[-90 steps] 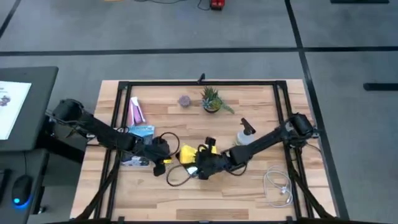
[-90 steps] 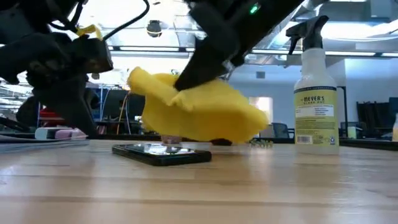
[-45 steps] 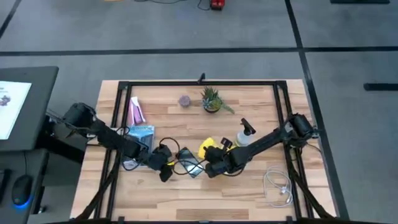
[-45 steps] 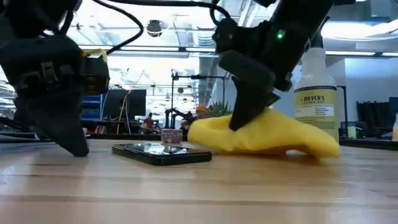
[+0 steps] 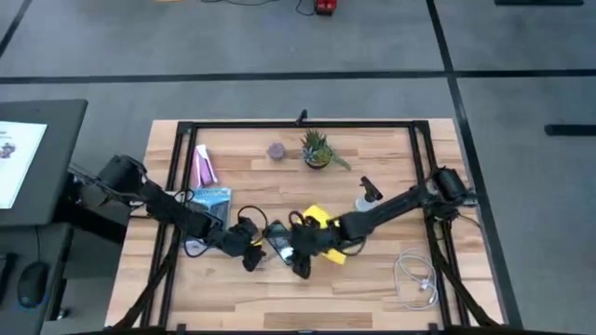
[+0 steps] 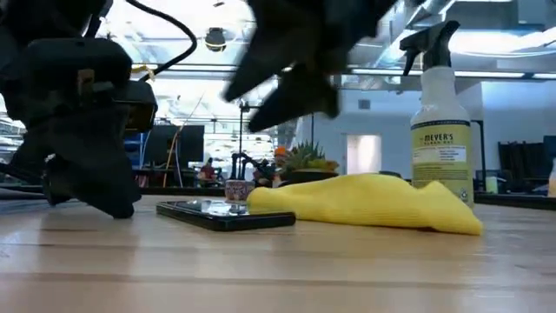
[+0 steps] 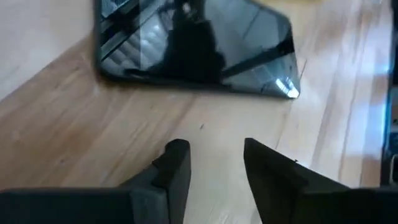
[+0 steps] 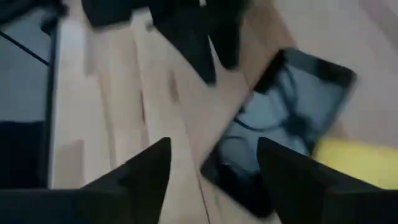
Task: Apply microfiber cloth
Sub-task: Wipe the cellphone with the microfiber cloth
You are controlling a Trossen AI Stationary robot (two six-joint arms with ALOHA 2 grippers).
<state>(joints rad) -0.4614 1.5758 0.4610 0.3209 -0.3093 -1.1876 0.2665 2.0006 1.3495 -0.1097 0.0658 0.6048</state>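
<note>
Two grippers working mid-table, both with fingers spread, gripping nothing. Left gripper (image 7: pixel 214 163) hovering low over bare wood just beside phone (image 7: pixel 196 45), not touching it. Right gripper (image 8: pixel 211 165) hanging above phone's other side, fingers apart over the screen. Cloth (image 6: pixel 369 202) lying slumped flat on table (image 6: pixel 278 269), one edge touching phone (image 6: pixel 226 214), just off right gripper (image 5: pixel 300 263). Spray bottle (image 6: pixel 439 126) standing upright behind cloth. Plant (image 5: pixel 317 149) sitting toward far edge. Blue packet (image 5: pixel 210 198) lying under left arm.
</note>
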